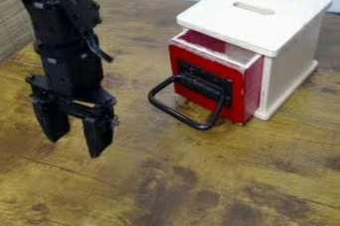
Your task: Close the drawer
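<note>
End effector (76, 138): one, black, fingers apart, nothing between them, above the desk (159, 178) at nine o'clock from the drawer. Drawer (216, 79): one, red, black handle plate, partly open, at one o'clock on the desk, in a cream-white box (283, 33) with slotted top. Handle (184, 117): black loop, projecting toward seven o'clock, apart from the end effector.
</note>
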### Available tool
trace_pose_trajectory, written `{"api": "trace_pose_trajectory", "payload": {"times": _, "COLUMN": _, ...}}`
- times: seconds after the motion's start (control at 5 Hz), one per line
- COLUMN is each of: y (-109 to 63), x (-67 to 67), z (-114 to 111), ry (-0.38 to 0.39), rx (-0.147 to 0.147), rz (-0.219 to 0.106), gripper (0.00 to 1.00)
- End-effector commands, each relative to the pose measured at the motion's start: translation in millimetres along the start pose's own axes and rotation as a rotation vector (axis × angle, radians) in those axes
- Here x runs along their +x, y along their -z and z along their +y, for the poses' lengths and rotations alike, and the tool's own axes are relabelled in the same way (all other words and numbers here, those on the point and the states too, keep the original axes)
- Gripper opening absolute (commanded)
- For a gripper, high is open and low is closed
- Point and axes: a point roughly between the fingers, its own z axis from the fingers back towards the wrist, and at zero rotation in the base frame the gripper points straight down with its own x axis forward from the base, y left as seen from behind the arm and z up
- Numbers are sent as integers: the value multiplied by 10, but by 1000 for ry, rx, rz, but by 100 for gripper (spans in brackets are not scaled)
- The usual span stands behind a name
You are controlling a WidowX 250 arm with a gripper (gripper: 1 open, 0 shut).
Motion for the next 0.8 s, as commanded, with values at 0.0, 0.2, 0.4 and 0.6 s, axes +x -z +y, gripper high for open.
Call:
{"api": "trace_pose_trajectory", "payload": {"times": 0.0, "y": -215, "x": -79, "z": 88, "ry": 52, "rx": 13, "rz": -77, "gripper": 100}}
{"api": "trace_pose_trajectory", "payload": {"times": 0.2, "y": -212, "x": -135, "z": 180, "ry": 73, "rx": 13, "rz": -76, "gripper": 100}}
{"api": "trace_pose_trajectory", "payload": {"times": 0.4, "y": -277, "x": -153, "z": 297, "ry": 59, "rx": 8, "rz": -89, "gripper": 100}}
{"api": "trace_pose_trajectory", "payload": {"times": 0.6, "y": -338, "x": -76, "z": 361, "ry": -24, "rx": 15, "rz": -110, "gripper": 100}}
